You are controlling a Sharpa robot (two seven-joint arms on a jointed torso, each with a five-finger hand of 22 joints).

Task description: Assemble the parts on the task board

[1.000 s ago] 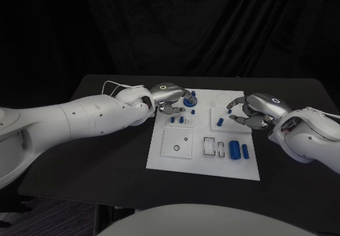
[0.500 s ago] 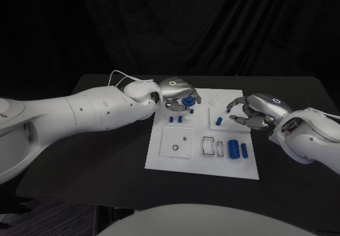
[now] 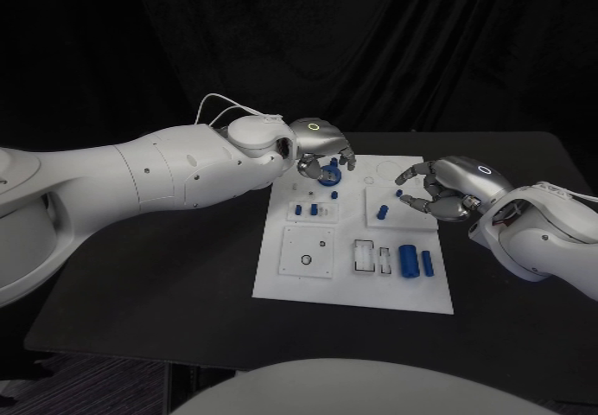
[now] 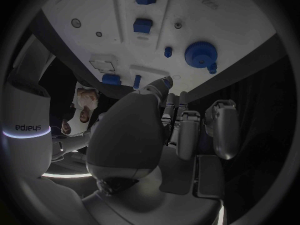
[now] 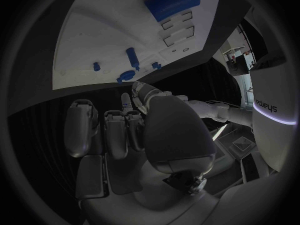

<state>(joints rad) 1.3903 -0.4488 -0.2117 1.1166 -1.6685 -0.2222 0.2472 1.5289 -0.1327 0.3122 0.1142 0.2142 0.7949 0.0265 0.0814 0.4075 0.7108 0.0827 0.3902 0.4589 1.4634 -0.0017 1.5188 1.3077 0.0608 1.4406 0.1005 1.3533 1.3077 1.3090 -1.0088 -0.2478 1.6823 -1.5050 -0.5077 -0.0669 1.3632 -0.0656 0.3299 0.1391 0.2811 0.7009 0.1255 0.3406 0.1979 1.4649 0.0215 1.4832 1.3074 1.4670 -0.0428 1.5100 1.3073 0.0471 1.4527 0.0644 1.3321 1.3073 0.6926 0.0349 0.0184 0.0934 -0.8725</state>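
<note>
Two hands over the far half of the task board (image 3: 353,292) on the black counter (image 3: 162,277). At left, left hand (image 3: 318,149) above the round blue part (image 3: 329,176), fingers apart, holding nothing. At right, right hand (image 3: 446,188) hovering over the board's right edge, fingers curled, empty. Near the front, two blue cylinders (image 3: 416,261) lying side by side.

Over the last second the left hand (image 3: 319,145) has shifted slightly toward the far edge of the task board (image 3: 353,290); earlier it sat over the round blue part (image 3: 329,178) at the board's far left, with its fingers above it. That part now lies exposed on the board, with only the fingertips (image 3: 336,161) above it. The left forearm (image 3: 162,177) has swung farther across the worktop (image 3: 174,285) with it.
</note>
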